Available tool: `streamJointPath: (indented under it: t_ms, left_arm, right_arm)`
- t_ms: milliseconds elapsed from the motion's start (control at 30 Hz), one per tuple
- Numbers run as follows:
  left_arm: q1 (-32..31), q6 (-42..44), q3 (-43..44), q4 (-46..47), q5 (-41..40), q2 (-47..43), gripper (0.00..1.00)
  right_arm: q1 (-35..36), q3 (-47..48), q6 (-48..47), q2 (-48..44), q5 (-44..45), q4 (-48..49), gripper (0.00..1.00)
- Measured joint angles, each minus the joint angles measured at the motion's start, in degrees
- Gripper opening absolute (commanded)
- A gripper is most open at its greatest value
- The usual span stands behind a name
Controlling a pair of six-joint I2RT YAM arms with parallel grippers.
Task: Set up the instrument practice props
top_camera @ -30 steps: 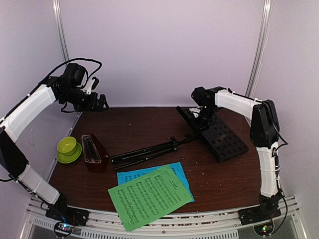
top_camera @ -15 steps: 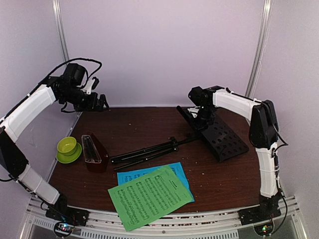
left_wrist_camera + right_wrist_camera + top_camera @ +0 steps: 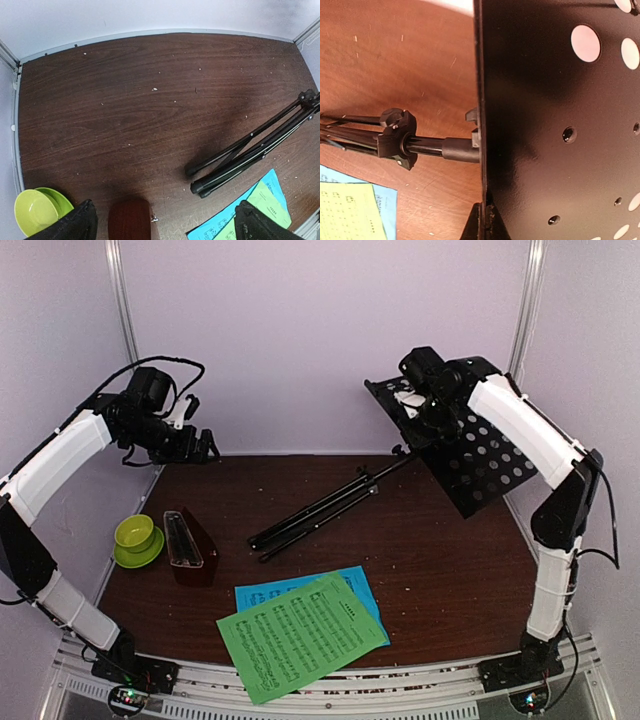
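My right gripper (image 3: 428, 408) is shut on the edge of the black perforated music stand's desk (image 3: 470, 455) and holds it raised at the back right. The desk fills the right half of the right wrist view (image 3: 560, 125), clamped between my fingertips (image 3: 485, 222). The folded tripod legs (image 3: 315, 512) slant down to the table; they also show in the left wrist view (image 3: 250, 150). The green sheet (image 3: 300, 635) lies over the blue sheet (image 3: 355, 585) at the front. The dark red-brown metronome (image 3: 188, 546) lies at the left. My left gripper (image 3: 200, 448) is open and empty, high at the back left.
A lime green cup and saucer (image 3: 136, 538) stand at the left edge beside the metronome; they show in the left wrist view (image 3: 37, 210). White walls close in the back and sides of the brown table (image 3: 420, 570).
My right gripper has lifted the stand's desk off the table, up and to the right; the tripod legs have swung and tilted with it. The left arm has not moved.
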Motion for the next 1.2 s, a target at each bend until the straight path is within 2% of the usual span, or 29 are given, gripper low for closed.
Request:
streamJointPath:
  t_ms: [300, 633, 967, 1200]
  left_arm:
    - [0.0, -0.1, -0.1, 0.5, 1.1, -1.9, 0.98]
    - [-0.1, -1.2, -3.1, 3.2, 2.3, -6.1, 0.98]
    - [-1.6, -1.7, -13.0, 11.5, 6.4, -13.1, 0.98]
    - [-9.8, -1.7, -22.6, 21.5, 4.2, -17.0, 0.97]
  right_arm:
    - [5.8, 3.1, -5.3, -8.9, 12.1, 0.0, 0.0]
    - [13.7, 3.0, -18.0, -12.5, 24.0, 5.3, 0.0]
    - [22.6, -1.0, -35.0, -16.6, 32.3, 18.1, 0.0]
    - [27.3, -5.1, -46.8, -17.6, 35.2, 29.9, 0.0]
